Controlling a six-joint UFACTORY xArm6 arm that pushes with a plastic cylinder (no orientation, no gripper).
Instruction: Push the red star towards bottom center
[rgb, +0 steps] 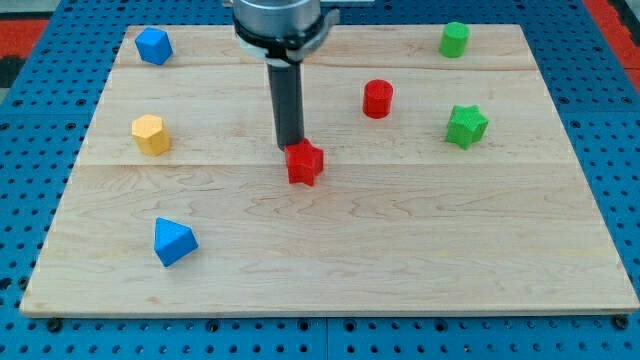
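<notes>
The red star (305, 163) lies near the middle of the wooden board (400, 250). My tip (290, 148) stands right at the star's upper left edge, touching or almost touching it. The dark rod rises straight up from there to the arm's head at the view's top.
A red cylinder (377, 98) stands up and right of the star. A green star (466, 126) and a green cylinder (454, 39) are at the right. A yellow hexagon block (150, 134), a blue block (153, 45) and a blue triangular block (173, 241) are at the left.
</notes>
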